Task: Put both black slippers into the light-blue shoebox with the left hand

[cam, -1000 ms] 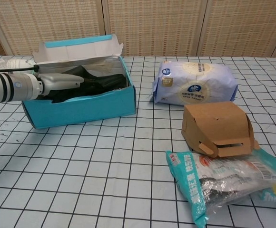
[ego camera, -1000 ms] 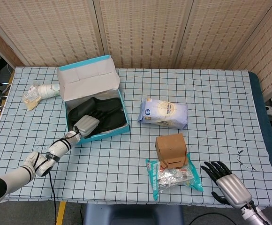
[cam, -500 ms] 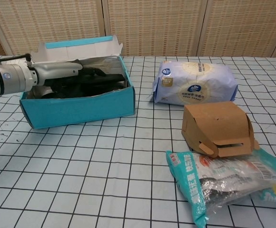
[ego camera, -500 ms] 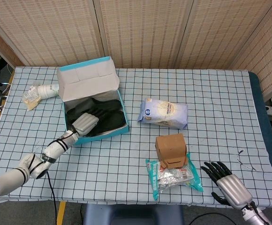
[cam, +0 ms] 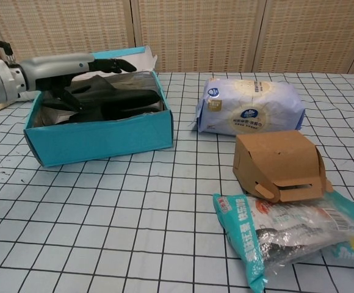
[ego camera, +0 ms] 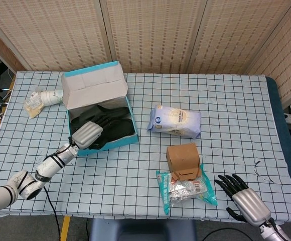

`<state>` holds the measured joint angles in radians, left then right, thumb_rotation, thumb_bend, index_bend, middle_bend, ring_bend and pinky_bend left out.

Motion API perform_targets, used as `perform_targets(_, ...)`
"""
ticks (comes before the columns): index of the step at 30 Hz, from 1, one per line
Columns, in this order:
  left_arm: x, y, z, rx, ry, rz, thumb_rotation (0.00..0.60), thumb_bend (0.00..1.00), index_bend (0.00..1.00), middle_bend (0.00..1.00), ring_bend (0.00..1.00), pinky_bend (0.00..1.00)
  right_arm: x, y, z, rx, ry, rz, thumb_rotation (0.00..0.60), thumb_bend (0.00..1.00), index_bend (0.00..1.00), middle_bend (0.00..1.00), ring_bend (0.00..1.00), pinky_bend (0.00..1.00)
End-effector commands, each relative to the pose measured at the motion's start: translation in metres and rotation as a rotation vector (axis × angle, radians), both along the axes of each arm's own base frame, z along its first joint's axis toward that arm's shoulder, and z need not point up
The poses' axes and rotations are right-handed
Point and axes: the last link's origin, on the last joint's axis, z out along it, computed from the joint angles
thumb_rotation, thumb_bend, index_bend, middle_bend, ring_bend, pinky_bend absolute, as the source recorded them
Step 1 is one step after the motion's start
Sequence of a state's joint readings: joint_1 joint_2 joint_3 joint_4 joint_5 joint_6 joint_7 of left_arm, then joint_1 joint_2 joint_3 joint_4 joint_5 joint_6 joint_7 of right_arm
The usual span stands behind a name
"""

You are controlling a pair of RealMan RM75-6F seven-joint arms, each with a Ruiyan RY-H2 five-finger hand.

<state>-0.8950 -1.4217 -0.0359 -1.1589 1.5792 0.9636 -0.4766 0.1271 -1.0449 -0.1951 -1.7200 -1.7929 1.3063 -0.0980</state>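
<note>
Both black slippers (ego camera: pixel 113 122) (cam: pixel 117 100) lie inside the light-blue shoebox (ego camera: pixel 111 143) (cam: pixel 104 138), whose lid stands up at the back. My left hand (ego camera: pixel 87 134) (cam: pixel 67 65) hovers over the box's front-left part, above the slippers. Its dark fingers (cam: pixel 113 63) are stretched out flat, apart, and hold nothing. My right hand (ego camera: pixel 242 197) hovers open at the table's front right edge, fingers spread; only the head view shows it.
A lavender pack of tissues lies right of the shoebox. A brown cardboard box (ego camera: pixel 182 160) (cam: pixel 281 165) stands on a teal snack bag (ego camera: pixel 186 190) (cam: pixel 287 238) near the front. A white bottle (ego camera: pixel 48 96) lies at the far left.
My left hand has lifted up out of the shoebox and drawn back toward its front-left corner. The slippers stayed inside. The right hand has not moved.
</note>
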Motion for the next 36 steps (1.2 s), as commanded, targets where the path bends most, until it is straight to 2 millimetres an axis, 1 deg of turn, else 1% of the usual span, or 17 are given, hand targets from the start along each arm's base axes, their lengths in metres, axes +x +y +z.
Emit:
perform_targets(1,-0.008,0.011,0.001,0.04,0.034,0.039,0.6,0.56,0.0,0.0,0.0,0.0,0.0,0.0,0.0,-0.001,0.0,-0.001,0.6,0.25,0.0,0.0,0.0,0.0)
perform_targets(9,-0.03,0.021,-0.007,0.042,0.151,0.114,0.6,0.56,0.0,0.0,0.0,0.0,-0.001,-0.002,-0.002,0.006,0.006,-0.003,0.6,0.25,0.0,0.0,0.0,0.0)
perform_targets(13,-0.033,0.027,-0.007,0.063,0.164,0.128,0.6,0.56,0.0,0.0,0.0,0.0,0.0,-0.001,-0.002,0.007,0.005,-0.003,0.6,0.25,0.0,0.0,0.0,0.0)
perform_targets(17,-0.033,0.028,-0.004,0.077,0.163,0.124,0.6,0.56,0.0,0.0,0.0,0.0,0.0,-0.001,-0.002,0.009,0.007,-0.003,0.6,0.25,0.0,0.0,0.0,0.0)
perform_targets(20,-0.037,0.028,-0.004,0.061,0.172,0.144,0.6,0.56,0.0,0.0,0.0,0.0,-0.001,-0.001,-0.003,0.012,0.009,-0.003,0.6,0.25,0.0,0.0,0.0,0.0)
perform_targets(27,-0.058,0.03,-0.018,-0.011,0.249,0.238,0.6,0.56,0.0,0.0,0.0,0.0,0.0,0.0,-0.003,0.01,0.009,-0.003,0.6,0.25,0.0,0.0,0.0,0.0)
perform_targets(36,-0.07,0.031,-0.028,-0.059,0.301,0.287,0.6,0.57,0.0,0.0,0.0,0.0,-0.001,-0.001,-0.005,0.017,0.015,-0.004,0.6,0.25,0.0,0.0,0.0,0.0)
